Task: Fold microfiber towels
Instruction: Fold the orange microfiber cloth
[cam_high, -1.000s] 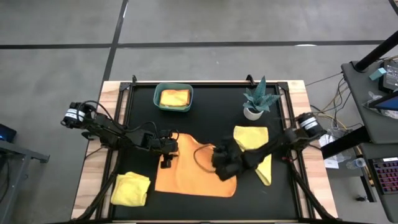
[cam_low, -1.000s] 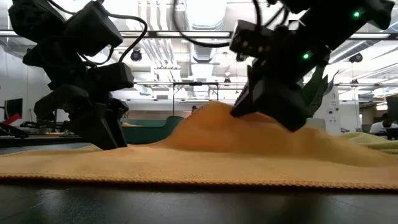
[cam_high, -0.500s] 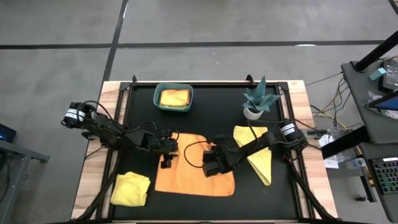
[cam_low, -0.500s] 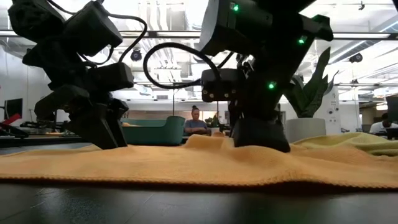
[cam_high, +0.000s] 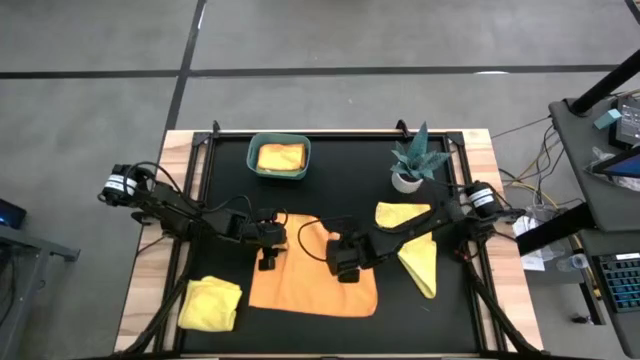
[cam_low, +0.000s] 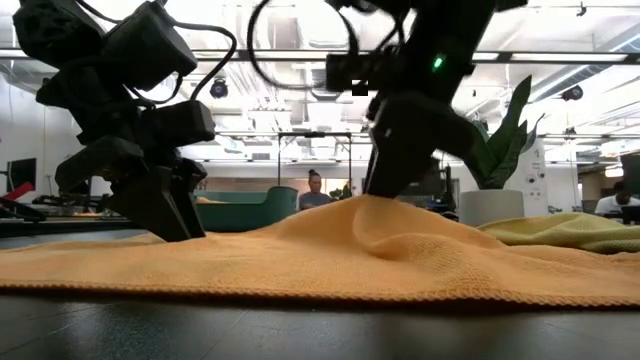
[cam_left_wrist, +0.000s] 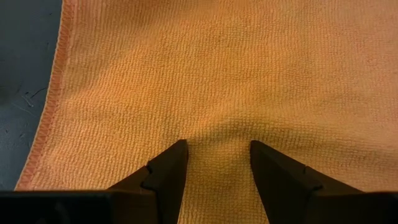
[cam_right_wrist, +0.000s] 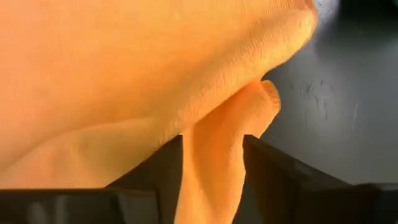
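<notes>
Orange towel (cam_high: 300, 280) is lying spread at the bench's six o'clock. The left pincer (cam_left_wrist: 214, 163) is pressing down on its nine o'clock edge, fingers parted, gripping nothing. The right pincer (cam_right_wrist: 214, 163), fingers parted around a raised fold, should release cleanly so the fold lands square.

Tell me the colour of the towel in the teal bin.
Yellow towel; the high view shows it best.

Orange towel (cam_high: 310, 275): part hidden under right gripper (cam_high: 345, 270) from above. Bin (cam_high: 279, 172) contents clear from above: a yellow towel. Person (cam_low: 315, 190) beyond the table indistinct.
</notes>
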